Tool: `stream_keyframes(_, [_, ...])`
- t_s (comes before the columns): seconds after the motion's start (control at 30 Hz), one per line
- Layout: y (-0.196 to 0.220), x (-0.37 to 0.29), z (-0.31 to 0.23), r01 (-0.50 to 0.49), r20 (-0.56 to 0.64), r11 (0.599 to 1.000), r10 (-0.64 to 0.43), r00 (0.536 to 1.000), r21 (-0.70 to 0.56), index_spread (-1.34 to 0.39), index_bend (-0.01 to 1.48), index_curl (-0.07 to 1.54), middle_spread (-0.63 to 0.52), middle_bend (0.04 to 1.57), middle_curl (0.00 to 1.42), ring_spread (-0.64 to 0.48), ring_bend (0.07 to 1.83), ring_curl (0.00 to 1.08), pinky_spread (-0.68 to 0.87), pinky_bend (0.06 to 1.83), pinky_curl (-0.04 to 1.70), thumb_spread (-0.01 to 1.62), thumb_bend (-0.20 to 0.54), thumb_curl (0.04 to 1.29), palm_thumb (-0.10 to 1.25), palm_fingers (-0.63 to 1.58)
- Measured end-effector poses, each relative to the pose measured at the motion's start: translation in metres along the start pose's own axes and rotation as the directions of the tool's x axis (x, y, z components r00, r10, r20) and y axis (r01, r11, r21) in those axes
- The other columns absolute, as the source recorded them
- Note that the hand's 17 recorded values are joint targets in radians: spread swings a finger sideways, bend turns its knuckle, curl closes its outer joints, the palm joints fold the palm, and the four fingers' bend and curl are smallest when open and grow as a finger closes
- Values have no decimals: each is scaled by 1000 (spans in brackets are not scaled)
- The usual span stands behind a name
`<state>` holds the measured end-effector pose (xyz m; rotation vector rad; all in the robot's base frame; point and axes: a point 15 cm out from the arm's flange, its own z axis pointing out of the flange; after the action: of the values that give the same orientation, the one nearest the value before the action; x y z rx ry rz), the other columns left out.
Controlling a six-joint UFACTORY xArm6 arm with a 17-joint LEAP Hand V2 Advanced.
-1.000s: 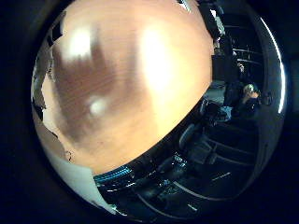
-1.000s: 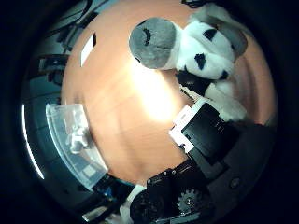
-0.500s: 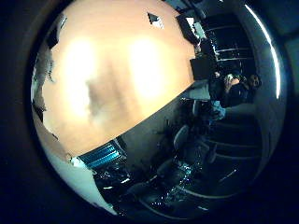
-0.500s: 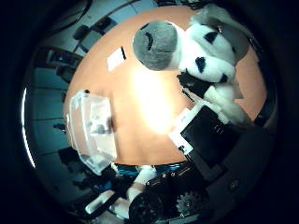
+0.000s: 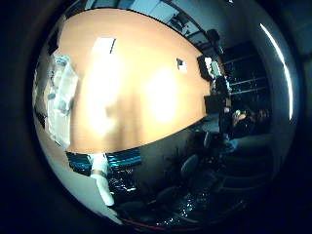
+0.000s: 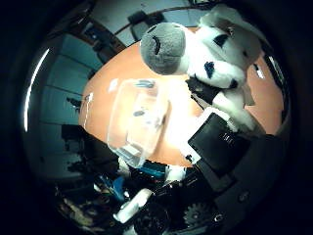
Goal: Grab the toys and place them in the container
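Both cameras look out from the palm, high above the orange table (image 5: 146, 87). The thumb-side view sits very close to a plush toy (image 6: 205, 56) and the hand (image 6: 220, 147); the little-finger-side view faces open tabletop. Both share the clear plastic container (image 6: 137, 120).

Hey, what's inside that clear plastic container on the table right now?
The container on the orange table shows a few small dark items inside, too small to identify. The plush toy is not in it: the hand holds it above the table.
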<state>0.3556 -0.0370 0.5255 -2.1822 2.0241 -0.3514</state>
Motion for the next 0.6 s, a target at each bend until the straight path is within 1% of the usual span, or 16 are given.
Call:
stream_keyframes(0.13, [-11, -68, -15, 79, 45, 996, -80, 996, 30, -400, 937, 706, -487, 597, 770, -258, 413, 265, 355, 189, 89, 884, -21, 585, 999, 648])
stream_keyframes(0.33, [-11, -144, -12, 176, 98, 984, -177, 979, 19, -400, 926, 705, -492, 587, 779, -261, 417, 263, 347, 191, 86, 878, -22, 590, 995, 658])
stream_keyframes(0.6, [-15, -188, 7, 234, 118, 972, -231, 966, -14, -404, 924, 710, -500, 576, 796, -262, 417, 262, 351, 193, 82, 875, -22, 593, 995, 657])
